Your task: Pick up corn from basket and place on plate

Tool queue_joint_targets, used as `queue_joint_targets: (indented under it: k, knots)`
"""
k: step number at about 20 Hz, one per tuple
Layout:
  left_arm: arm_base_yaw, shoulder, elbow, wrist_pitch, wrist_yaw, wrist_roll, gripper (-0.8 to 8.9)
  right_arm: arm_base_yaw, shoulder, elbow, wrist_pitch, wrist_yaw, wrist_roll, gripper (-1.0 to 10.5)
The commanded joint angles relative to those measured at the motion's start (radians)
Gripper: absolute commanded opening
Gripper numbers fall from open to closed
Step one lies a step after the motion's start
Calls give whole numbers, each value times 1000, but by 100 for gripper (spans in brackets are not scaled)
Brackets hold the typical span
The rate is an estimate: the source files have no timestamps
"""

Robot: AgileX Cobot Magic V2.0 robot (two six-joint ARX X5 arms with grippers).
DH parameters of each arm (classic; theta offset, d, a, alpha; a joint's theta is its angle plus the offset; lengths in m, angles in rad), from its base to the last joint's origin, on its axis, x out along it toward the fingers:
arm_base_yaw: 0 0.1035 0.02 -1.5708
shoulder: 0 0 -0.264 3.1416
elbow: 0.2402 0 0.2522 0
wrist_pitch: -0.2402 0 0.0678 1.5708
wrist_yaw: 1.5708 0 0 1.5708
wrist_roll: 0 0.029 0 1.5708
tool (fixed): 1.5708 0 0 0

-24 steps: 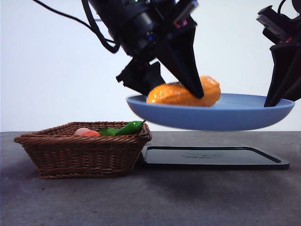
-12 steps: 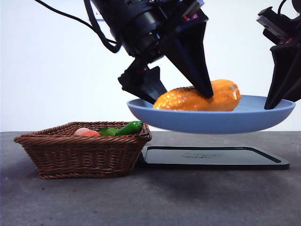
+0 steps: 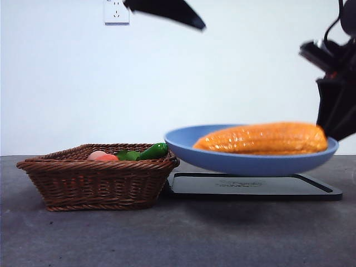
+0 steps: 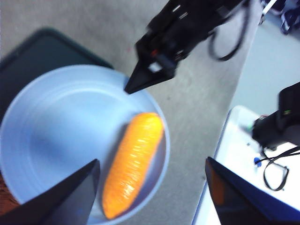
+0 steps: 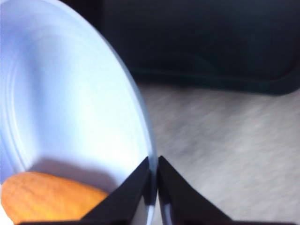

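The basket (image 3: 99, 175) is sitting on the left of the gray table (image 3: 178, 239), with a green pepper (image 3: 153, 151) and a pinkish fruit (image 3: 102, 157) inside it. Next to it, a flat black tray (image 3: 253, 186) is lying on the table. The blue plate (image 3: 245, 158) is hanging in the air over the tray, and the corn (image 3: 261, 139) is lying on it. The left gripper (image 4: 150, 187) is hovering high above with its jaws wide apart, holding nothing. The right gripper (image 5: 153, 180) is pinching the plate's rim. The plate is looking a bit tilted, so I think the corn could roll off. A white wall with a socket (image 3: 116, 11) is standing behind.
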Motion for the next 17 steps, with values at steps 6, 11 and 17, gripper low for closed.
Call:
queue_joint_targets:
  k: [6, 11, 17]
  knots:
    - [-12, -156, 21, -14, 2, -31, 368, -87, 249, 216, 8, -7, -5, 2]
    - [-12, -216, 21, -18, 2, -48, 367, -102, 439, 374, 0, -7, -4, 2]
    - [-12, -229, 21, -23, 2, -66, 367, -101, 576, 442, 22, -5, -5, 2]
